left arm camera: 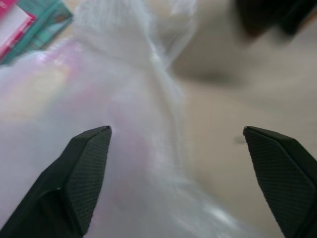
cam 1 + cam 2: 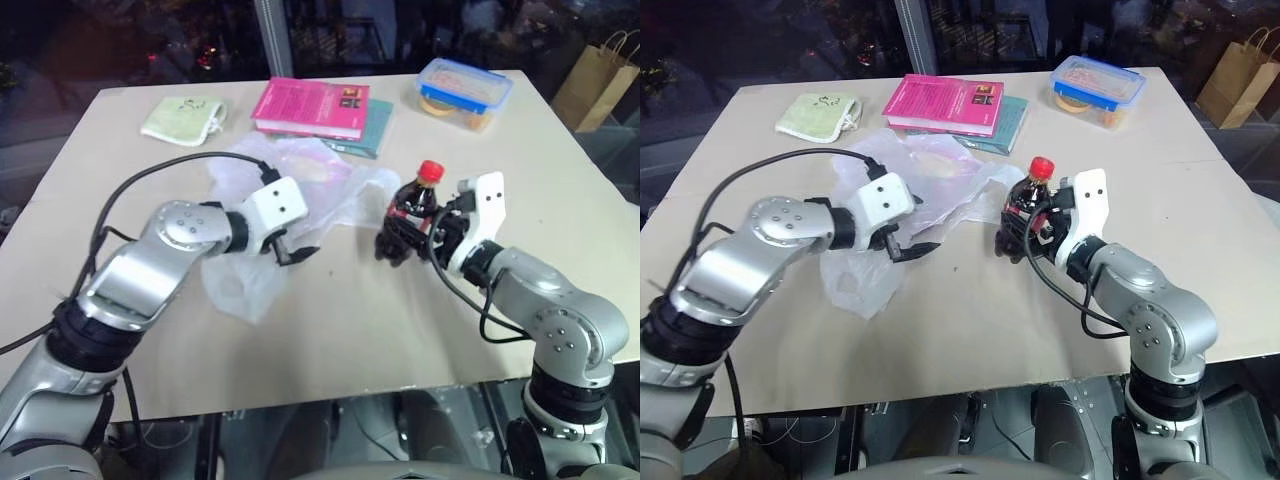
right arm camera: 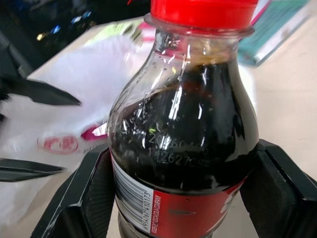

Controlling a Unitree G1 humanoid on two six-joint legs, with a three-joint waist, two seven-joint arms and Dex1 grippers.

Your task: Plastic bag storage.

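The left gripper (image 1: 176, 148) stood wide open over the plastic bag (image 2: 300, 165), holding nothing. The right gripper (image 3: 181, 193) clasped the cola bottle (image 3: 183, 124).

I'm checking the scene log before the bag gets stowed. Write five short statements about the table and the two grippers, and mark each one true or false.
1. The right gripper is shut on the cola bottle. True.
2. The left gripper is clamped on the plastic bag. False: its jaws stand open over the bag, with nothing between them.
3. The cola bottle has a blue cap. False: its cap is red.
4. The pink book lies on a teal book. True.
5. The lidded plastic container sits beside the green cloth. False: they lie at opposite far corners of the table.
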